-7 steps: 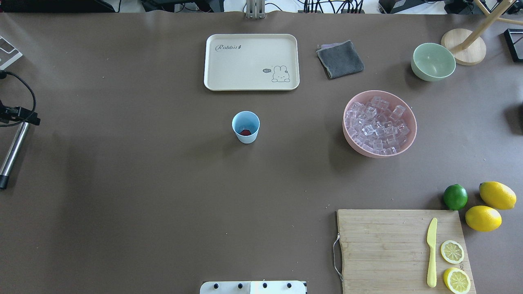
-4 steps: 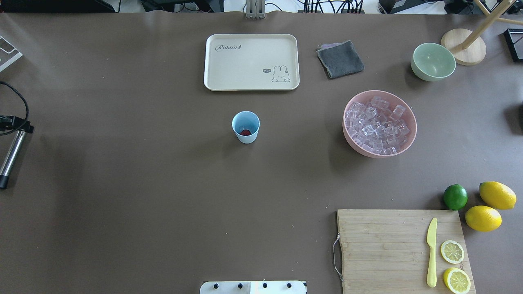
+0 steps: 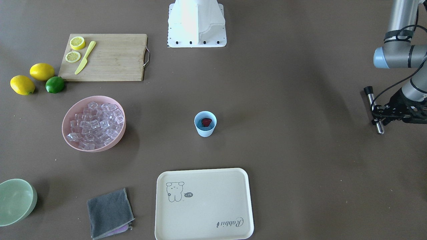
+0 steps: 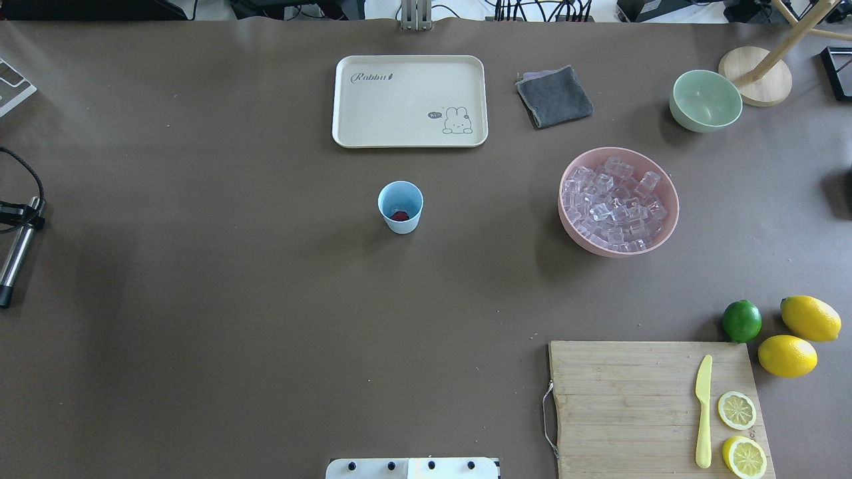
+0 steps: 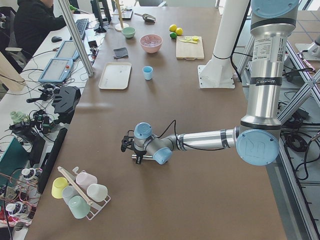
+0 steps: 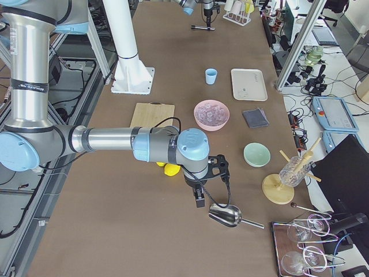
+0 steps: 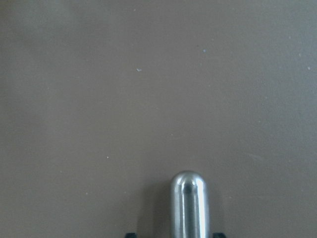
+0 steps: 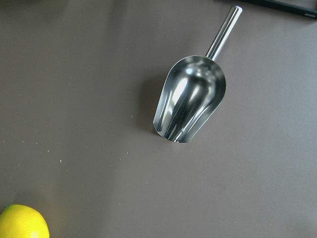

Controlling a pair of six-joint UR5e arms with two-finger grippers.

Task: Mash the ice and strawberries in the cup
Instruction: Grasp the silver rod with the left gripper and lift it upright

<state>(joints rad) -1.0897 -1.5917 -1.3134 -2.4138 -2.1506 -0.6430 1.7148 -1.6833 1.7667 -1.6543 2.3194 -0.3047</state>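
Observation:
The pale-blue cup (image 4: pixel 400 207) stands upright mid-table, also in the front view (image 3: pixel 205 124), with one red strawberry (image 4: pixel 400 215) at its bottom. The ice (image 4: pixel 616 203) fills the pink bowl (image 4: pixel 659 236) to the cup's right. My left gripper (image 4: pixel 23 216) is at the table's far left edge, far from the cup, closing on a steel muddler rod (image 4: pixel 14 256); the rod's rounded end shows in the left wrist view (image 7: pixel 188 203). My right gripper (image 6: pixel 199 196) shows only in the exterior right view, above a steel scoop (image 8: pixel 190 104); it is open.
A cream tray (image 4: pixel 409 100) and a grey cloth (image 4: pixel 554 96) lie beyond the cup. A pale-green bowl (image 4: pixel 705 100) is at the far right. A cutting board (image 4: pixel 619 406) holds a yellow knife (image 4: pixel 703 412) and lemon halves; a lime (image 4: pixel 741 320) and lemons sit beside it.
My left gripper has moved slightly toward the robot and is closing on the muddler rod, nearly out of the overhead view. The cup, strawberry and bowl have not moved.

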